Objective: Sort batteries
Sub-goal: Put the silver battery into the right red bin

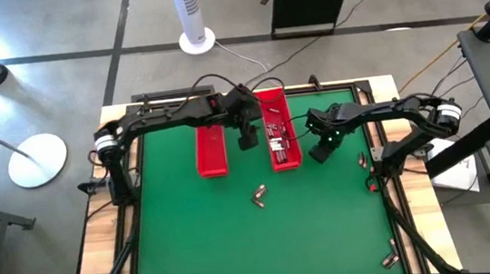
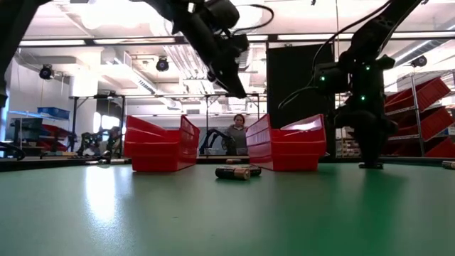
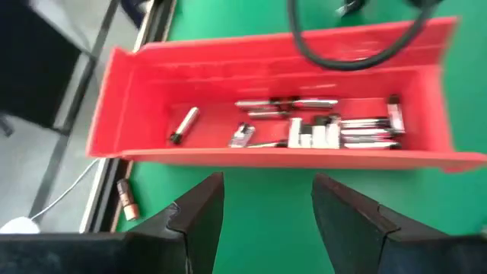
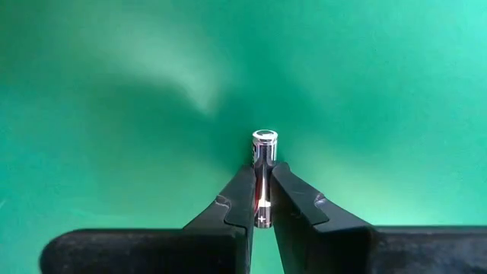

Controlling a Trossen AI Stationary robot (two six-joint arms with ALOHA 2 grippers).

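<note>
The table (image 1: 201,242) is plain green with a pale wooden edge. Two trays (image 1: 212,150) are bright red. The batteries (image 3: 319,133) are silvery with dark ends; one (image 3: 127,199) is copper-brown. Both arms are black.

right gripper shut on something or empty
Shut on a battery: in its wrist view the right gripper pinches the small silver cylinder between its fingers, above the green mat.

left end effector (image 3: 266,209) open (raised); right end effector (image 4: 262,199) clamped shut.
</note>
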